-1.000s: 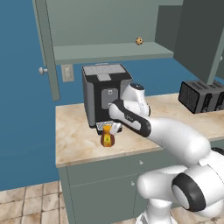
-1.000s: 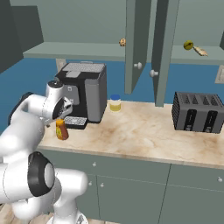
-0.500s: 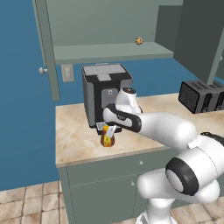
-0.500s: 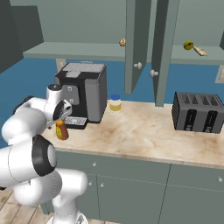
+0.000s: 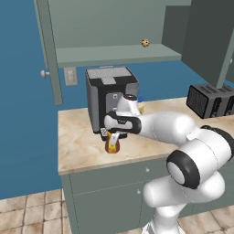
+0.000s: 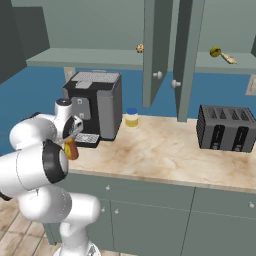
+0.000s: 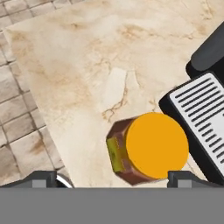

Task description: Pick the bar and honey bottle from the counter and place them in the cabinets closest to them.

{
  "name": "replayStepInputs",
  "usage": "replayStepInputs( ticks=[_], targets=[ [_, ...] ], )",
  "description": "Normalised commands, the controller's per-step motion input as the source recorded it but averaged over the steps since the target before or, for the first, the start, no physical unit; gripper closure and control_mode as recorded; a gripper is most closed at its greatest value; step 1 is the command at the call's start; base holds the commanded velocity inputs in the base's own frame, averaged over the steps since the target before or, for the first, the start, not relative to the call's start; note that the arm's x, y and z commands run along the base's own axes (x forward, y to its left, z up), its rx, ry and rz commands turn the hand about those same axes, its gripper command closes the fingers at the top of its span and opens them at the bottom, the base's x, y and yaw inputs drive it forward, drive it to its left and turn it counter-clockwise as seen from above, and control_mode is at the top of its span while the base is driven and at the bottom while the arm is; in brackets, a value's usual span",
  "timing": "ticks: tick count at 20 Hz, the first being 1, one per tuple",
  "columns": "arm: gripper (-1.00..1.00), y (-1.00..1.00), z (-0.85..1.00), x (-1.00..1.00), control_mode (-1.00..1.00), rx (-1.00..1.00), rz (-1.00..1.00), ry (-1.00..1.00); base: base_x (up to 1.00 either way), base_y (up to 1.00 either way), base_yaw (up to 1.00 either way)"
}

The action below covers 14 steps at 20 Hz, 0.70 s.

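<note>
Two finger tips of my gripper (image 7: 111, 177) stand at their widest, both short of the honey bottle (image 7: 148, 148), which lies ahead toward the right tip, holding nothing; I cannot tell whether either tip touches it. From the hand view I look straight down on the bottle's round yellow cap, with the coffee machine's slotted drip tray (image 7: 204, 114) just beside it on the right. The left base view shows what that one cannot: the bottle (image 5: 111, 145) standing upright on the counter (image 5: 82, 146), near its front edge, just in front of the coffee machine (image 5: 104, 101), with my gripper (image 5: 114, 136) close to it. The right base view adds the toaster (image 6: 227, 128) far right and open cabinets (image 6: 159, 50) overhead.
</note>
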Motion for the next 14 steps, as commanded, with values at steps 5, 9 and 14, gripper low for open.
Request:
replayStepInputs(
  ticks=[5,9,14],
  targets=[
    [-1.0,0.01,-0.05,0.06,-1.0,-0.01,0.02,0.0,0.0,0.0,0.0],
    [-1.0,0.0,0.0,0.01,-1.0,0.0,0.0,0.0,0.0,0.0,0.0],
    [-1.0,-0.03,0.0,-0.13,-1.0,0.0,0.0,-0.01,0.0,0.0,0.0]
  ],
)
